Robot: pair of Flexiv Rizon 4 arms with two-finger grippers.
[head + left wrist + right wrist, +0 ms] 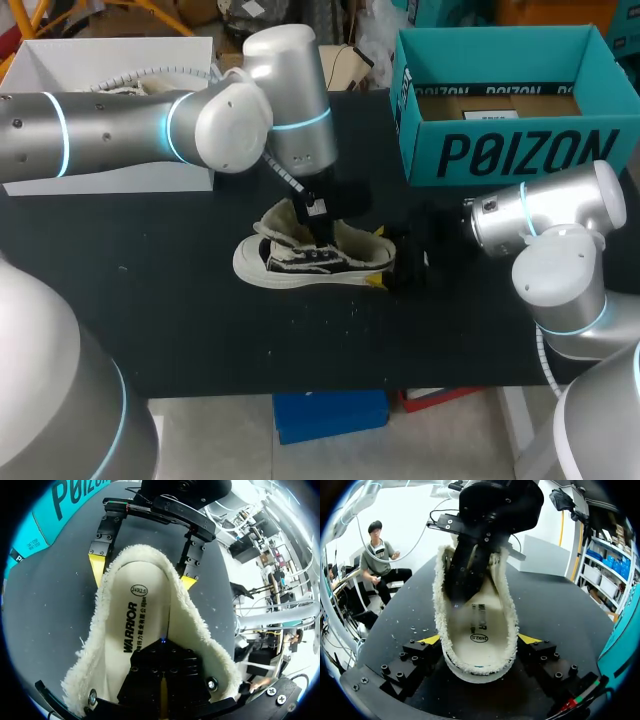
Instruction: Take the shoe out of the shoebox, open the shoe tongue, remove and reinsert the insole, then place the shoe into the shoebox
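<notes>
A white fleece-lined shoe (300, 262) with a dark side lies on the black table (150, 310), its mouth wide open. My left gripper (322, 235) reaches down into it, shut, with its tips on the cream insole (145, 605). In the left wrist view the left gripper (163, 655) sits inside the fleece collar (195, 630). My right gripper (385, 270) comes from the right and clasps the heel. Its yellow fingertips (432, 639) press on both sides of the shoe (505, 605). The teal shoebox (500, 150) stands open at the back right.
A white open box (110, 170) stands at the back left, under my left arm. Small white fluff specks (320, 310) dot the table in front of the shoe. The table's front edge lies well below the shoe.
</notes>
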